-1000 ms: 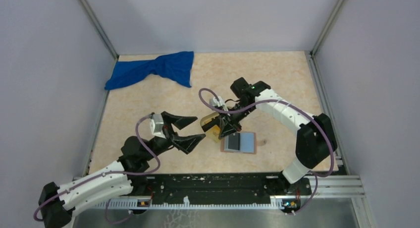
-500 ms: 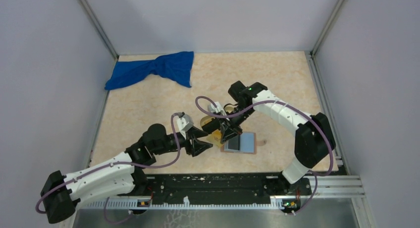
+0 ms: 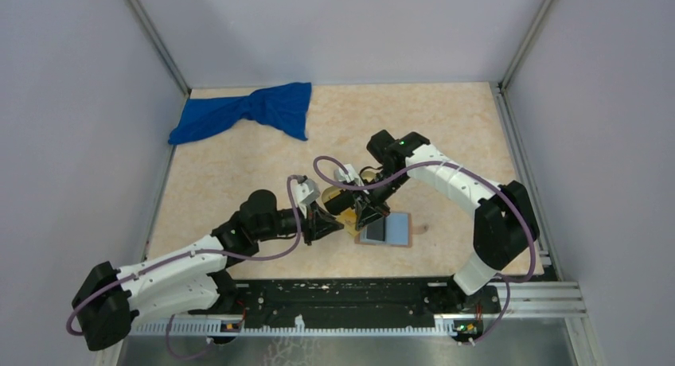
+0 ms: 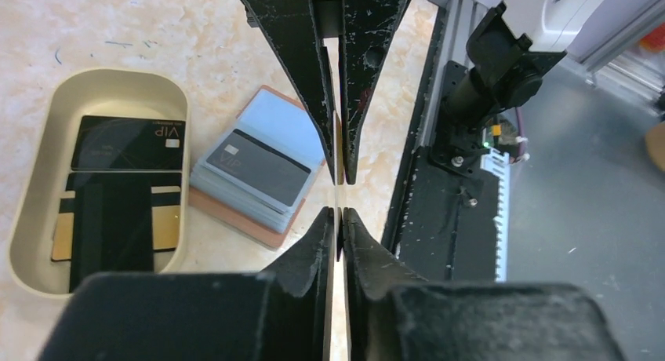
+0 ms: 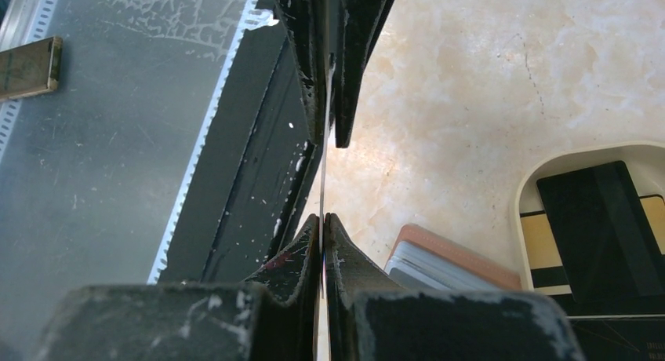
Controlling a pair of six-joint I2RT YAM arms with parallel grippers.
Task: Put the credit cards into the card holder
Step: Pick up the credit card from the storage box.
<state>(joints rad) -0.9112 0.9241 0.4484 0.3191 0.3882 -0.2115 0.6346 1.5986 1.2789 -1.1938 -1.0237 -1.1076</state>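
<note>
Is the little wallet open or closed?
Open. The wallet lies spread flat, blue-grey inside facing up with a grey card on it.

From above, the oval tray (image 3: 331,196) is mostly covered; the thin card (image 5: 322,180) near it shows its yellow-gold face; the card holder (image 5: 447,259) beside it, half hidden.

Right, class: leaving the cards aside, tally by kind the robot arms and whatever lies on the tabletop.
Robot arms: 2 (left arm, right arm)
Blue cloth: 1
Oval tray: 1
Card holder: 1
Total: 5
</note>
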